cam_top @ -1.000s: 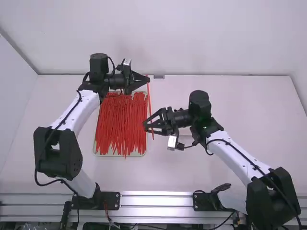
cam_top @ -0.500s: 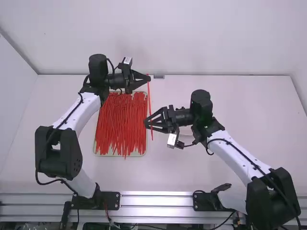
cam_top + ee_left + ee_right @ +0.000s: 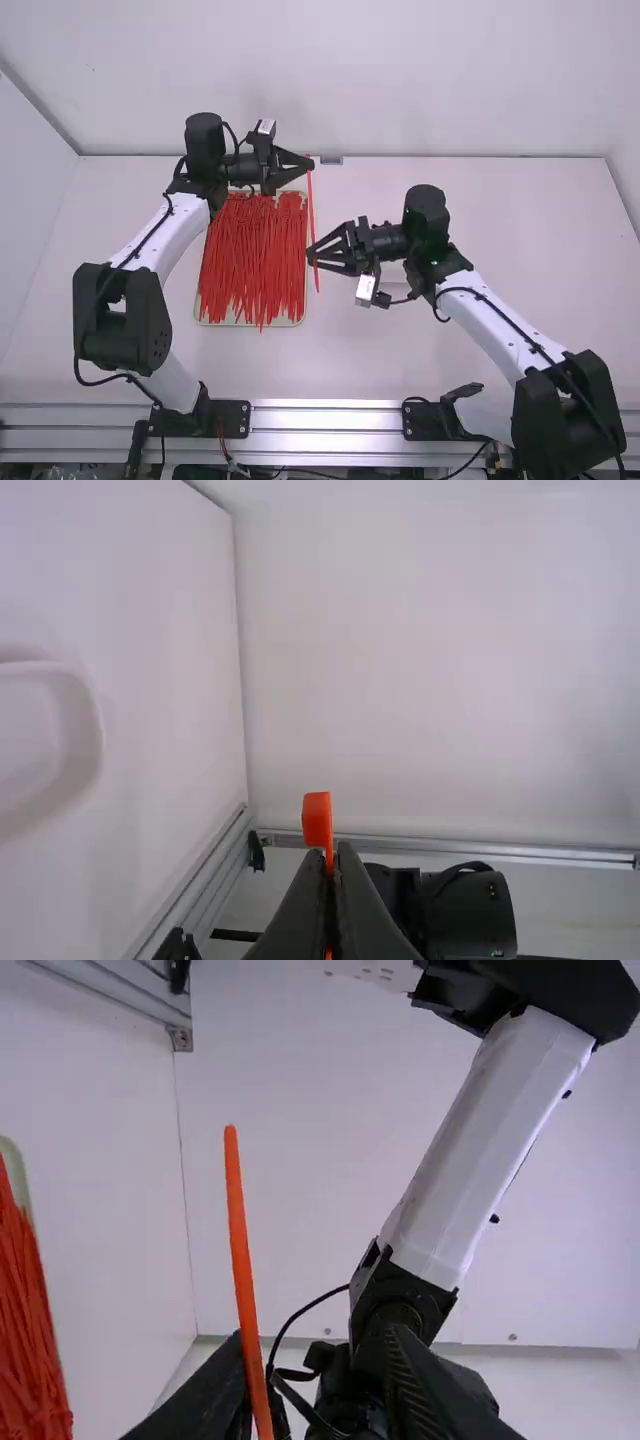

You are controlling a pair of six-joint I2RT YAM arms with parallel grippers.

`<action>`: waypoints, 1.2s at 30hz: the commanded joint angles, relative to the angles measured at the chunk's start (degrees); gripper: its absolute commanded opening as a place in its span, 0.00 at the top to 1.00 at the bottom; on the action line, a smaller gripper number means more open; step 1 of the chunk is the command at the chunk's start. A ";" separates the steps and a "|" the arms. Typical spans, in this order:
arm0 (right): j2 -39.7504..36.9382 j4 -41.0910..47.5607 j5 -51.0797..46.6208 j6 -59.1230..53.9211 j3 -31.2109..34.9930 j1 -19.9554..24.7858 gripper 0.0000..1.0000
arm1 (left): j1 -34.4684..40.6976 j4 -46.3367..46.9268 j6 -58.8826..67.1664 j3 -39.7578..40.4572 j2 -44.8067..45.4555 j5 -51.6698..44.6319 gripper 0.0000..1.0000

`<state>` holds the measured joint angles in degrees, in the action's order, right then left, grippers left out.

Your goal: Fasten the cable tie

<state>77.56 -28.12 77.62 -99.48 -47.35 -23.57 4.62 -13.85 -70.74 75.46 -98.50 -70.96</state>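
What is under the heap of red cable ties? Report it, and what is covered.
A pale flat mat lies under the heap of red cable ties, on the white table. Only parts of its rim show; the ties cover the rest, hiding anything else beneath.

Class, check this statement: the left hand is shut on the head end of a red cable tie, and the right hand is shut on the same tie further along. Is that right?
No. The right hand is open, not shut: the right wrist view shows its fingers apart, with the red cable tie between them. The left hand is indeed shut on the tie's head end.
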 commanded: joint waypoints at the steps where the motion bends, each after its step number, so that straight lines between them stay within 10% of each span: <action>1: 0.02 -0.13 0.79 1.36 0.17 0.00 0.66 | 0.24 -0.13 0.35 -0.52 0.50 -1.66 0.98; 15: 0.02 0.26 2.08 2.27 0.20 0.35 0.70 | 0.24 -0.13 0.63 -0.52 0.50 -1.46 0.98; 36: 0.02 0.15 2.12 9.73 0.20 0.35 1.00 | 0.31 0.22 2.16 -0.52 0.50 -1.66 0.98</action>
<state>77.56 -28.05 78.94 -91.22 -47.33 -23.42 4.62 -13.58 -70.04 75.46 -98.50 -70.94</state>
